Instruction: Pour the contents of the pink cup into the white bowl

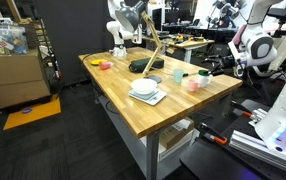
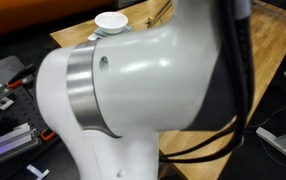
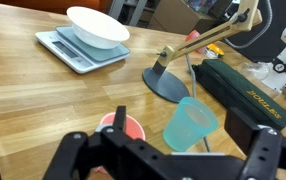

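desk (image 1: 118, 95): bare wood | lamp (image 3: 168, 82): dark round base on desk, wooden arm | green cup (image 3: 191, 125): near lamp base | dark lettered case (image 3: 245, 95): just beside lamp base | pink-orange dish (image 1: 105, 65): well apart from lamp | cardboard box (image 1: 13, 60): off desk, farther from lamp

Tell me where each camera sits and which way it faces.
Exterior view: off a table corner, looking across at the white bowl and pink cup; arm at picture right.
Exterior view: close to the arm, which blocks most.
Wrist view: above the table, facing the pink cup; open fingers below.
All show the white bowl.
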